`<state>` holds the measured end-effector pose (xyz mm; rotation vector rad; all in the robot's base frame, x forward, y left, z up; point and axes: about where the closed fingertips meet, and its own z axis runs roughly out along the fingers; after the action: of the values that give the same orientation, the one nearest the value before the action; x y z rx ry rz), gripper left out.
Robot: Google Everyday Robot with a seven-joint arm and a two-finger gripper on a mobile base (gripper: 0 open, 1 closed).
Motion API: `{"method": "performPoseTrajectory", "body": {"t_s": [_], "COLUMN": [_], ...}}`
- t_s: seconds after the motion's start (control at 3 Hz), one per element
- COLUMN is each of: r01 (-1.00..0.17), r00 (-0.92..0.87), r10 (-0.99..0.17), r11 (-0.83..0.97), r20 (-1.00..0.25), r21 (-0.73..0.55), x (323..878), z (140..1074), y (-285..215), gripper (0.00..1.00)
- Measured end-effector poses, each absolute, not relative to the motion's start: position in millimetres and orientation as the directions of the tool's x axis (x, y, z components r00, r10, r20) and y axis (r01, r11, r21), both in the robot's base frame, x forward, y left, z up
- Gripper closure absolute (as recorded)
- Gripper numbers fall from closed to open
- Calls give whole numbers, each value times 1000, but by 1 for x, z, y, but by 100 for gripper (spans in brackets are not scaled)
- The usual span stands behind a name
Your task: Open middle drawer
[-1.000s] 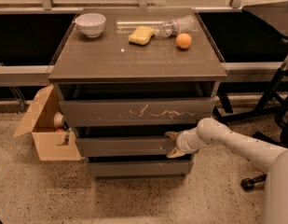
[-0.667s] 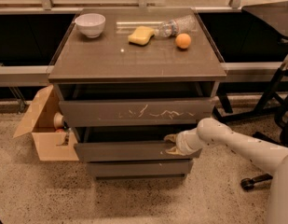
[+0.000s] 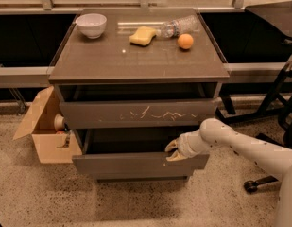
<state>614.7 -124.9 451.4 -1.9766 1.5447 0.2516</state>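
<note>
Grey-brown and smooth, the middle drawer (image 3: 131, 165) stands partway out of the cabinet (image 3: 136, 63), its front well forward of the scratched top drawer (image 3: 136, 113) above it and its dark tray open to view. The gripper (image 3: 174, 151) sits at the upper edge of that front, towards its right end. It appears to be clamped over the edge, one finger inside the tray and one on the outer face, though the contact is hard to make out. The white arm (image 3: 244, 148) reaches in from the right. Only a thin strip of the bottom drawer (image 3: 141, 178) shows beneath.

On the cabinet's top lie a white bowl (image 3: 91, 25) at the back left, a yellow sponge (image 3: 142, 35), a plastic bottle (image 3: 178, 26) on its side, and an orange (image 3: 185, 41). A cardboard box (image 3: 44, 136) stands open on the floor just left of the cabinet.
</note>
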Motion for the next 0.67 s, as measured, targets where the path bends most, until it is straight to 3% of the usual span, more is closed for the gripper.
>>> {"method": "performPoseTrajectory", "body": {"t_s": [0.67], "r01": [-929], "r00": [301], "r10": [-813], "r11": [-133], "r20": [-498], "r21": [-345], "x": [615], "z": [451], "y": [-125], "gripper": [50]}}
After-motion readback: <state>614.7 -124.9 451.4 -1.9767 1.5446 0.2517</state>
